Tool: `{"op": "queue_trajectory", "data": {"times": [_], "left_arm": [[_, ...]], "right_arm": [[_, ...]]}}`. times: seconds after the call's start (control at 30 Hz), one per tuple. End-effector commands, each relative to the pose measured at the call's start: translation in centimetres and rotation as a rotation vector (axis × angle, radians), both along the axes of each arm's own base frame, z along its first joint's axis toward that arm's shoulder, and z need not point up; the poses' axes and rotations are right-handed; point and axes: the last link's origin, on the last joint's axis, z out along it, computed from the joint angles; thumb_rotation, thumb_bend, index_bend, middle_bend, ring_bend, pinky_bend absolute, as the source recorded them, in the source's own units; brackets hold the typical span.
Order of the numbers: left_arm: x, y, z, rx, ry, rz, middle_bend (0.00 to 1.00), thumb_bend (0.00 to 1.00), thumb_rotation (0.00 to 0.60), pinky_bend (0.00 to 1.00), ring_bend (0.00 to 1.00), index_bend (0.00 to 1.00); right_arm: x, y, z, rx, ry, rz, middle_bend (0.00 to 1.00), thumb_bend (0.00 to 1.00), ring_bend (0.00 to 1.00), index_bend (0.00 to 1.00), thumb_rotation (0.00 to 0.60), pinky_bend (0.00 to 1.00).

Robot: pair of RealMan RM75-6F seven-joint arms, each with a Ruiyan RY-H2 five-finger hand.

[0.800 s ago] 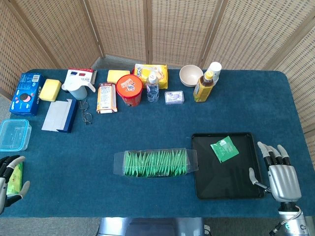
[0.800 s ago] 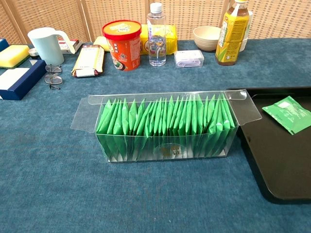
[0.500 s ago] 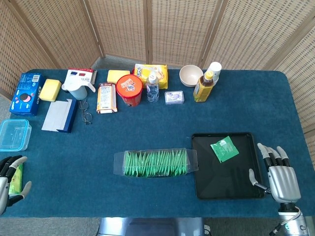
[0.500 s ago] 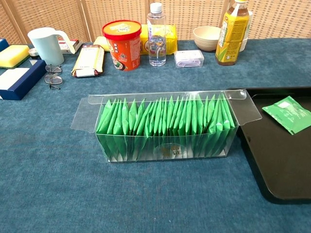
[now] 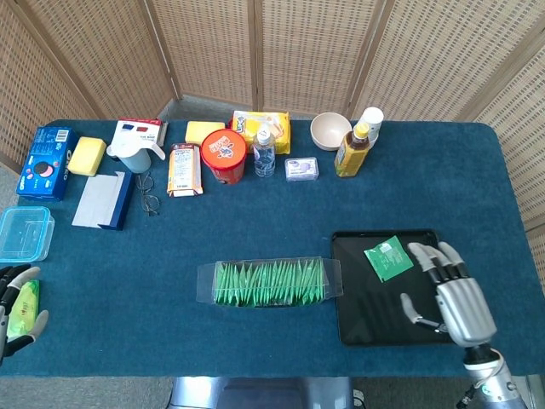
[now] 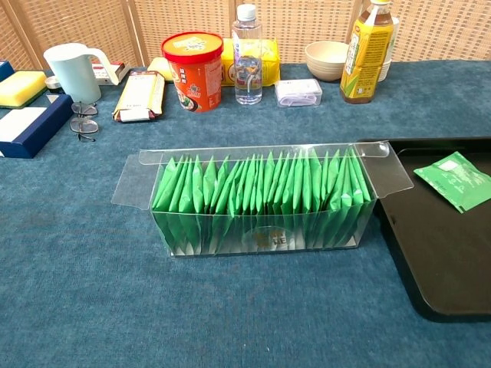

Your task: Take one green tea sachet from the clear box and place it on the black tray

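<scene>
The clear box (image 5: 269, 283) (image 6: 261, 203) stands at the table's middle front, packed with several upright green tea sachets. To its right lies the black tray (image 5: 375, 319) (image 6: 437, 261), with one green sachet (image 5: 388, 258) (image 6: 454, 179) flat in its far part. My right hand (image 5: 449, 294) hovers over the tray's right side, fingers spread, holding nothing, just right of that sachet. My left hand (image 5: 13, 311) is at the front left edge, half cut off. A yellow-green thing (image 5: 25, 305) shows between its fingers and thumb; whether it is held is unclear. The chest view shows neither hand.
Along the back stand a blue box (image 5: 48, 162), yellow sponge (image 5: 87, 156), mug (image 5: 132, 153), red cup (image 5: 224, 155), water bottle (image 5: 264, 151), bowl (image 5: 330, 130) and tea bottle (image 5: 353, 150). A clear lidded container (image 5: 24, 233) sits at the left edge.
My right hand has moved left and forward from beside the tray's right edge to over the tray. The left hand has stayed about where it was, partly in frame.
</scene>
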Motion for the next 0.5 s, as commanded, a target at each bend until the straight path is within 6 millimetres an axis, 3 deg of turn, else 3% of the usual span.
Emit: {"op": "queue_trajectory", "data": {"times": [0.03, 0.27, 0.5], "left_arm": [[0.2, 0.2, 0.2, -0.003, 0.002, -0.008, 0.18, 0.3, 0.6, 0.25, 0.13, 0.19], [0.6, 0.7, 0.7, -0.011, 0.003, -0.023, 0.18, 0.3, 0.6, 0.25, 0.13, 0.19], [1.0, 1.5, 1.2, -0.01, 0.014, -0.04, 0.18, 0.3, 0.6, 0.25, 0.13, 0.19]], "right_arm": [[2.5, -0.7, -0.4, 0.089, -0.029, 0.098, 0.13, 0.46, 0.14, 0.02, 0.279, 0.07], [6.3, -1.3, -2.7, 0.282, -0.003, 0.219, 0.1, 0.35, 0.1, 0.0, 0.281, 0.07], [9.2, -2.3, -5.5, 0.344, 0.1, 0.303, 0.1, 0.32, 0.1, 0.0, 0.28, 0.06]]}}
